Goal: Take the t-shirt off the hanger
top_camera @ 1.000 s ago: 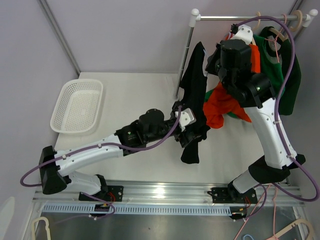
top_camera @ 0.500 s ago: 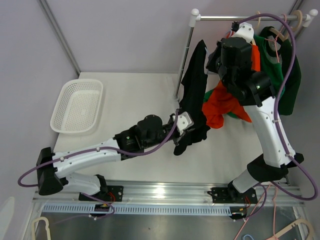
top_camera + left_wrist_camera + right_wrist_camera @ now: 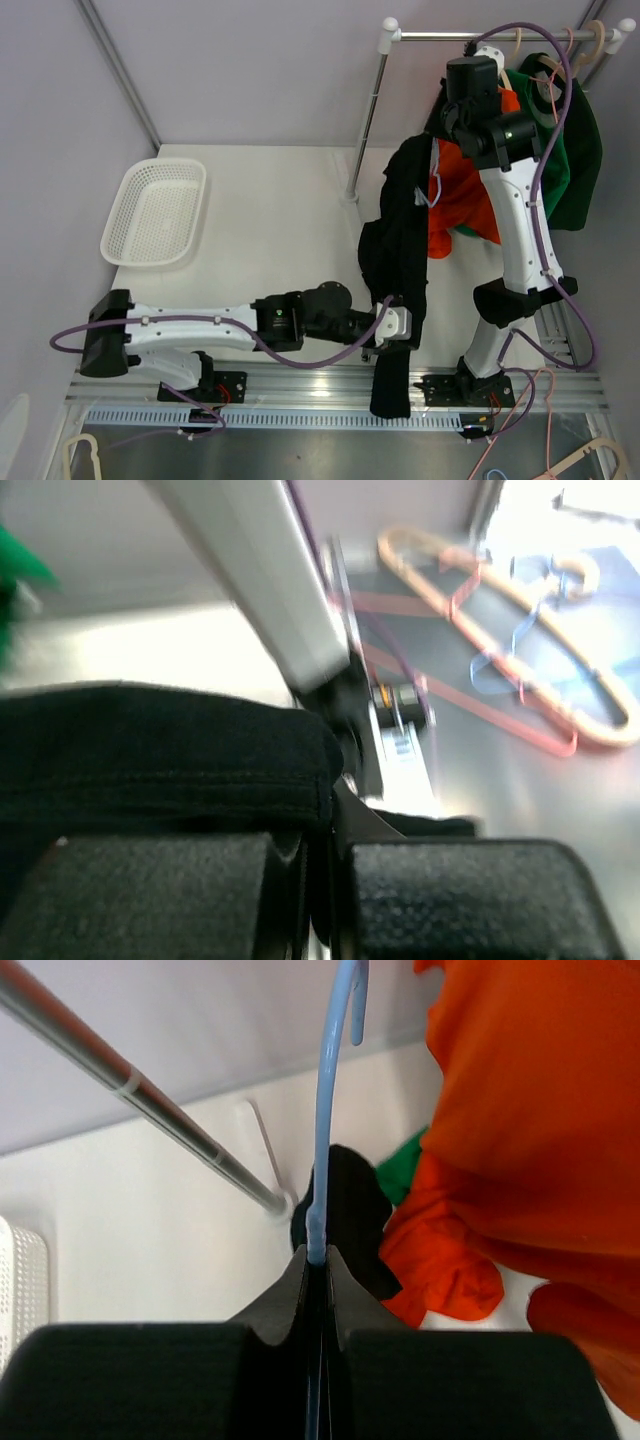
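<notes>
Black t-shirt [image 3: 400, 230] drapes from 1 o'clock down to 6 o'clock over the white surface [image 3: 270, 220]. The left pincer [image 3: 318, 852] clamps its hem at 6 o'clock; the right pincer [image 3: 316, 1260] is closed on the blue hanger [image 3: 328, 1110].

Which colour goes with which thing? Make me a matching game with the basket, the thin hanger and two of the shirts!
Things:
1 basket
2 hanger
3 t-shirt gripped by the left end effector
4 other shirt, hanging up

Colours:
A black
B white
C orange
D light blue

Pairs: 1-B, 2-D, 3-A, 4-C.
</notes>
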Robot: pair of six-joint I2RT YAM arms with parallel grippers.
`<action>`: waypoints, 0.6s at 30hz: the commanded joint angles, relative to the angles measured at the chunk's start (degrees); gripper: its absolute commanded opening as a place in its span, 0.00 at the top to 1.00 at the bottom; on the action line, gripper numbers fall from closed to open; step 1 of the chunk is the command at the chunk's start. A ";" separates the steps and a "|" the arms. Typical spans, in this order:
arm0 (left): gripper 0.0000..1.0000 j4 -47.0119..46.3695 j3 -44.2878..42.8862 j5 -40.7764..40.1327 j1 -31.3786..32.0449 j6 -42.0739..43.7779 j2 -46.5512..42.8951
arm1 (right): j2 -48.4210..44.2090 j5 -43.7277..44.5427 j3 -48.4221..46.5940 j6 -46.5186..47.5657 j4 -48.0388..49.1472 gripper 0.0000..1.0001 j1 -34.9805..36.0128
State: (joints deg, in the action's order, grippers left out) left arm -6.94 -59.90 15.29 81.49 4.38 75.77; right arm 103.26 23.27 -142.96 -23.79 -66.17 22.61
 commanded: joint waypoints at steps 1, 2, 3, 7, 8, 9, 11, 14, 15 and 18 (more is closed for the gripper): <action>0.99 -5.45 4.44 7.13 1.56 -3.94 1.84 | 0.62 -5.59 -3.91 0.23 -4.12 1.00 -3.88; 0.99 -6.06 5.22 5.99 1.56 -3.86 1.84 | 0.62 -6.91 -3.82 1.02 -5.27 1.00 -5.11; 0.99 -6.33 5.67 4.59 1.56 -3.85 1.84 | 0.45 -8.57 -3.82 1.72 -6.50 1.00 -5.21; 0.99 -7.65 6.82 -1.30 -0.71 -6.21 0.61 | -4.81 -5.79 2.22 3.57 -10.03 1.00 -3.28; 0.99 -7.30 6.47 -2.71 -1.94 -7.27 -0.09 | -9.00 -4.38 4.59 3.84 -9.33 1.00 -1.27; 0.99 -6.17 5.94 -4.11 -4.65 -9.81 -0.62 | -11.31 -3.41 6.96 3.84 -8.46 1.00 -0.21; 0.99 -3.88 3.74 -7.54 -8.09 -12.98 -2.45 | -15.79 -3.23 12.33 4.01 -5.73 1.00 1.81; 0.99 2.87 -1.43 -7.82 -17.31 -22.10 -3.78 | -21.52 -6.99 13.85 3.75 -5.63 1.00 4.72; 0.99 7.33 -4.32 -6.51 -21.42 -22.74 -4.05 | -22.66 -8.31 13.58 3.75 -7.03 1.00 5.42; 0.99 16.49 -13.80 -9.82 -26.02 -22.14 -3.79 | -24.77 -8.15 12.96 2.97 -8.27 1.00 7.44</action>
State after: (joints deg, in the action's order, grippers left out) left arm 1.93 -63.57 8.49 58.76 -13.54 75.31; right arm 81.43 16.23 -128.97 -20.97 -75.11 28.64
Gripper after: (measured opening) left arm 0.016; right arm 0.043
